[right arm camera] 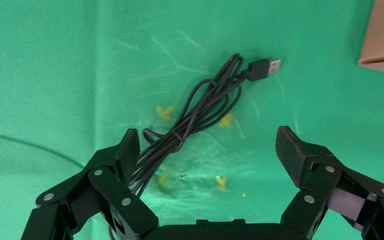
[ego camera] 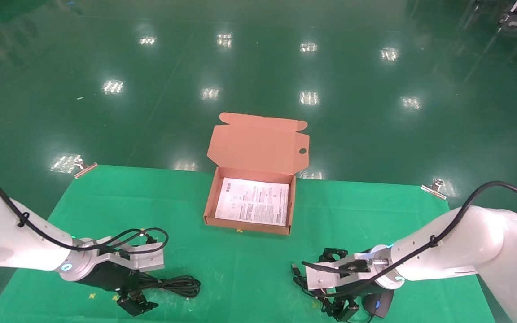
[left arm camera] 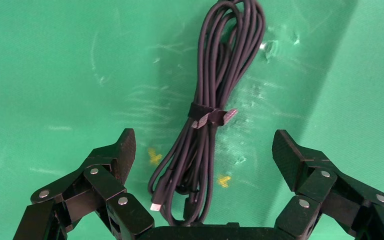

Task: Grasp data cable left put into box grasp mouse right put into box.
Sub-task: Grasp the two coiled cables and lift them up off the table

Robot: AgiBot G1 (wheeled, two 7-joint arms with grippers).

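Black thin data cable [left arm camera: 215, 95]: long looped bundle, cinched mid-length w/ a small dark strap, small plug at one end, lying flat on green cloth surface [ego camera: 240, 264], near-left. Left gripper [left arm camera: 205, 155] poised over it, fingers spread wide either side of bundle, not touching it.

Mouse [ego camera: 378, 305]: black, oval, smooth shell; near-right on surface, partly hidden under right arm. Its thin cord [right arm camera: 195, 115] loosely coiled, tied, ends in a rectangular USB plug [right arm camera: 264, 67]. Right gripper [right arm camera: 207, 150] above cord, fingers wide, nothing held.

Box [ego camera: 249, 222]: salmon-orange cardboard, shallow, flap lid hinged up at the back w/ one round hole; white printed leaflet [ego camera: 253, 200] flat inside. Sits centre-far on surface, well apart from both grippers.

Cloth creased, w/ small yellow marks.
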